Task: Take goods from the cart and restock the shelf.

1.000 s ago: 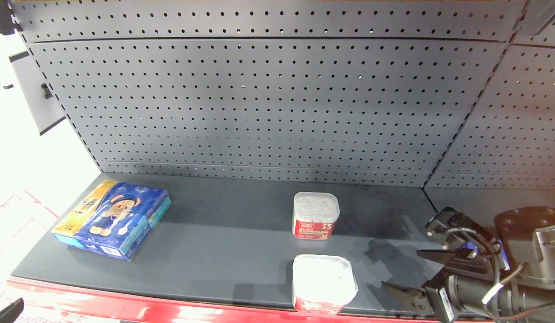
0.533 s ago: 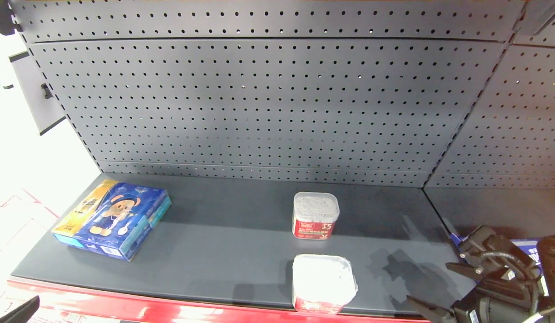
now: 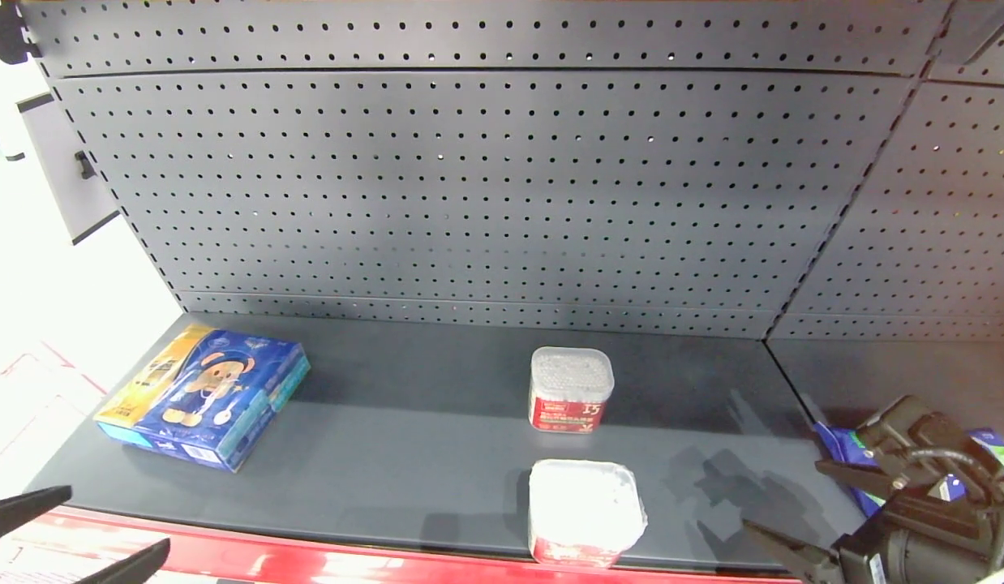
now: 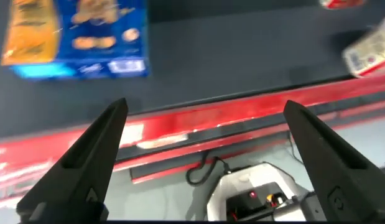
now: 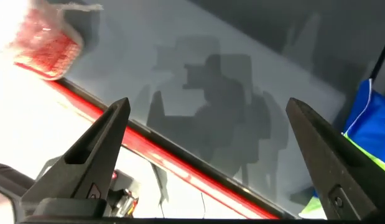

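Note:
A blue box with a cartoon bear [image 3: 202, 397] lies flat at the left of the dark shelf [image 3: 405, 438]. Two clear tubs with red labels stand in the middle: one further back [image 3: 572, 389], one at the front edge [image 3: 583, 511]. My right gripper [image 3: 802, 511] is open and empty, low at the right, a hand's width right of the front tub [image 5: 46, 43]. My left gripper [image 3: 72, 535] is open and empty at the lower left, over the shelf's red front edge [image 4: 242, 118] and in front of the blue box [image 4: 80, 31].
A blue and green package [image 3: 834, 442] lies on the neighbouring shelf section at the right, partly behind my right arm; it shows beside the right gripper's finger [image 5: 372, 124]. Grey pegboard [image 3: 469, 203] backs the shelf. Bare shelf lies between the box and the tubs.
My right gripper has drawn back to the right, away from the tubs, uncovering the blue and green package. My left gripper's fingers have risen into the head view at the lower left.

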